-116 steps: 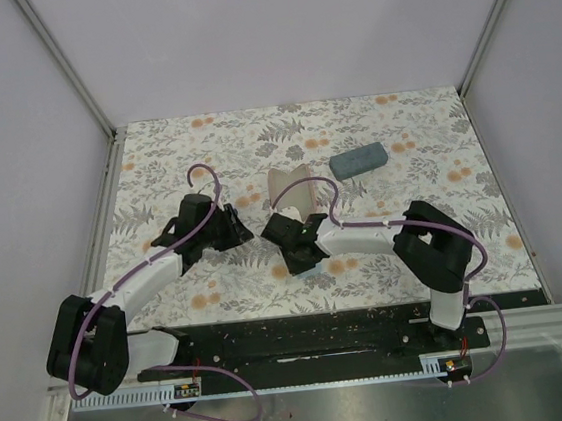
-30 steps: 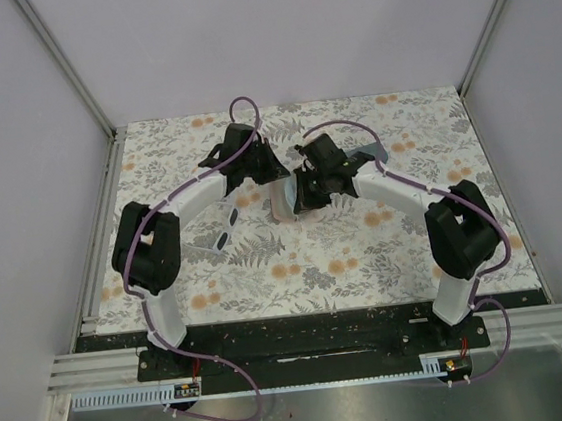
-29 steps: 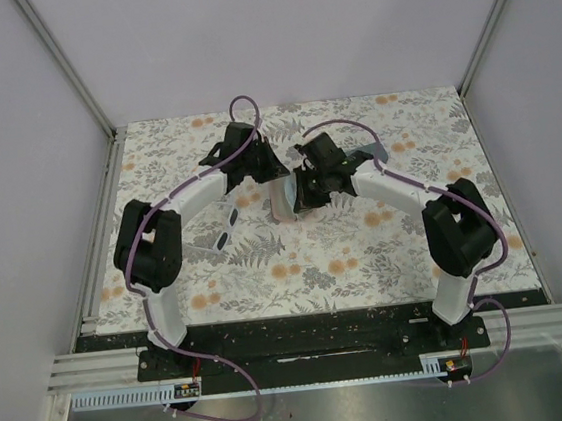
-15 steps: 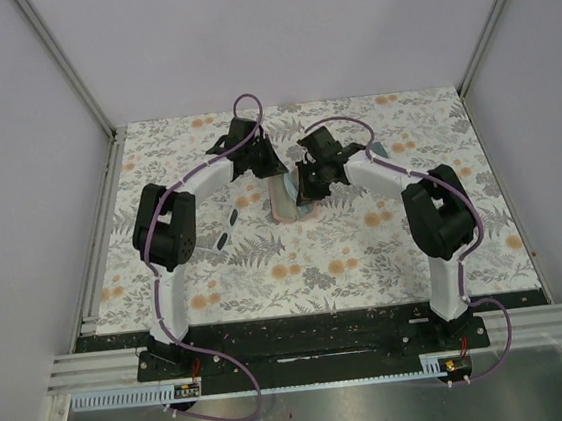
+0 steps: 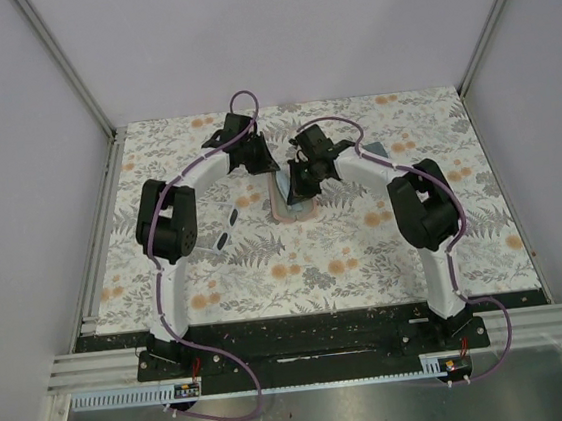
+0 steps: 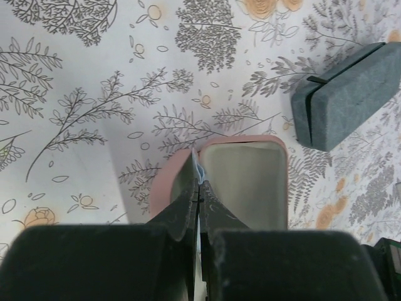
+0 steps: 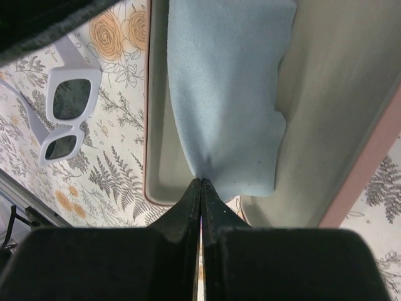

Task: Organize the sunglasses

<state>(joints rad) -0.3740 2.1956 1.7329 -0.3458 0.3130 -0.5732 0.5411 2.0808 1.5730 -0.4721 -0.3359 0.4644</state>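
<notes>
The whitish-framed sunglasses [image 5: 226, 226] lie unfolded on the table left of the open pink case [image 5: 283, 210]; they also show in the right wrist view [image 7: 70, 127]. The black-framed pair is out of view. My right gripper [image 7: 200, 183] is shut on a corner of a light blue cloth [image 7: 225, 94], which hangs over the case's beige inside [image 7: 160, 175]. My left gripper [image 6: 199, 185] is shut right above the case [image 6: 244, 182], with a sliver of light blue cloth at its tips. In the top view both grippers, left [image 5: 264, 167] and right [image 5: 301, 188], meet over the case.
The grey-blue case [image 6: 351, 94] lies shut just right of the pink case, and behind my right arm in the top view [image 5: 375, 148]. Metal rails and walls border the flowered table on three sides.
Both arms have reached from the near middle of the table out to the pink case. Over the last second the grippers edged a little to the left and the case stayed in place.
</notes>
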